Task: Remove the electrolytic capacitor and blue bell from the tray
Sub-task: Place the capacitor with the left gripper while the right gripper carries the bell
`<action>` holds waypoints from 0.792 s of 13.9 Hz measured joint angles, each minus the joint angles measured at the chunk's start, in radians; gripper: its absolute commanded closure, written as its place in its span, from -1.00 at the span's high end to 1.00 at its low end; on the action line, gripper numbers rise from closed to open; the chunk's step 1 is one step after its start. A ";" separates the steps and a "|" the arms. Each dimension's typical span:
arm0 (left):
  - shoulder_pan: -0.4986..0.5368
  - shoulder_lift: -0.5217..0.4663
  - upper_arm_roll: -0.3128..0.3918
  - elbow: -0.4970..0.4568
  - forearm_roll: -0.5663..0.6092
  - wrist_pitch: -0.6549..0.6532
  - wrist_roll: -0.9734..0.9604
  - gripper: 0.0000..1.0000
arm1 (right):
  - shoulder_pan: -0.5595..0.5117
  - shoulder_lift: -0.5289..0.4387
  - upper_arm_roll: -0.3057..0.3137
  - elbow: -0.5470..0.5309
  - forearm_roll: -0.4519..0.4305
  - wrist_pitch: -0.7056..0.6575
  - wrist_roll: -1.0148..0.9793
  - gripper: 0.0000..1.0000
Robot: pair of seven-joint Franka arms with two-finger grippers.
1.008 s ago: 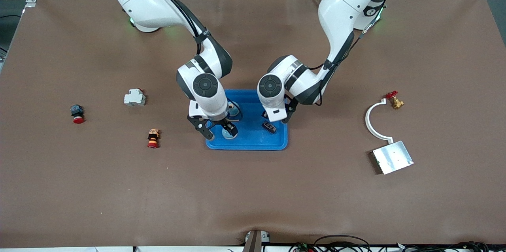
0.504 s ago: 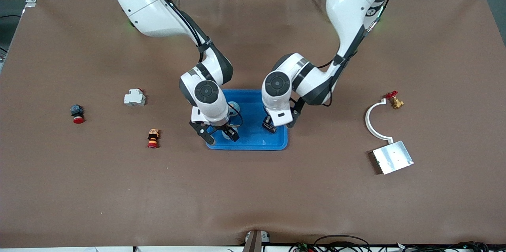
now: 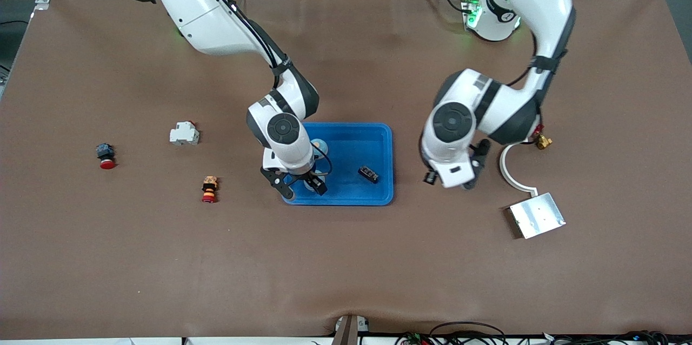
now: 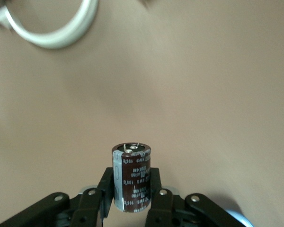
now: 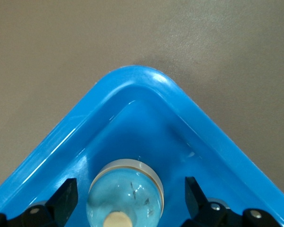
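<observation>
Brown capacitor (image 4: 131,178) between left-pincer (image 4: 132,198) fingers

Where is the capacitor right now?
The capacitor is clamped in the left gripper, in the air over bare table between the blue tray and the white curved bracket.

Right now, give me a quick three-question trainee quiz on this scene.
1. True or false: the left tool is shut on the capacitor.
2. Where is the bell? A) in a corner of the blue tray B) on the brown table cover C) lifted clear of everything
3. Fill in: the right tool is ___, one finger on either side of the bell.

Key: 1 true; 2 A; 3 open.
</observation>
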 measured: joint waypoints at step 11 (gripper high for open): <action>0.348 -0.015 -0.001 -0.245 0.193 0.116 0.464 -1.00 | 0.019 0.019 0.000 0.021 0.000 0.002 0.031 -1.00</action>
